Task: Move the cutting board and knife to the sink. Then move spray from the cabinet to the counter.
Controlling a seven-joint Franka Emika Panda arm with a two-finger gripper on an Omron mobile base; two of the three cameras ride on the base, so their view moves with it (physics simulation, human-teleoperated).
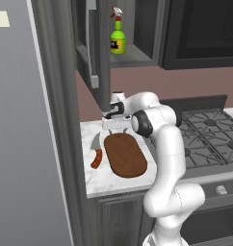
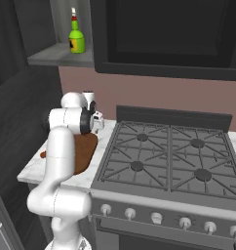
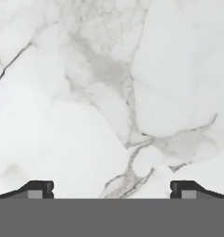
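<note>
My gripper (image 1: 117, 130): its two fingers are spread wide and hold nothing. It points down at the counter, in the middle of the left base view, just past the far end of the cutting board.
My finger tips (image 3: 40, 189): two small dark tips sit far apart at the bottom of the hand view, with bare marble between them.
Counter (image 1: 97, 175): white marble with grey lines. In the left base view it sits in the middle, between a tall dark grey wall on the left and the stove on the right.
Cutting board (image 1: 124, 154): a dark red-brown oval lying flat on the counter, just below the middle of the left base view. In the right base view my arm hides most of it.
Knife (image 1: 96, 153): it lies flat on the counter just left of the cutting board, grey blade far from me, orange-red handle near me.
Spray (image 1: 118, 37): a green bottle with a red and white top. It stands up on the shelf at the top middle of the left base view.
Cabinet (image 1: 95, 43): dark grey, up on the wall, with its door swung open.
Stove (image 2: 166, 157): black with grey grates, on the right side of the right base view.
Back wall (image 2: 164, 95): dull pink-brown, behind the stove.
Big black box (image 2: 168, 34): it hangs above the stove, right of the cabinet.
</note>
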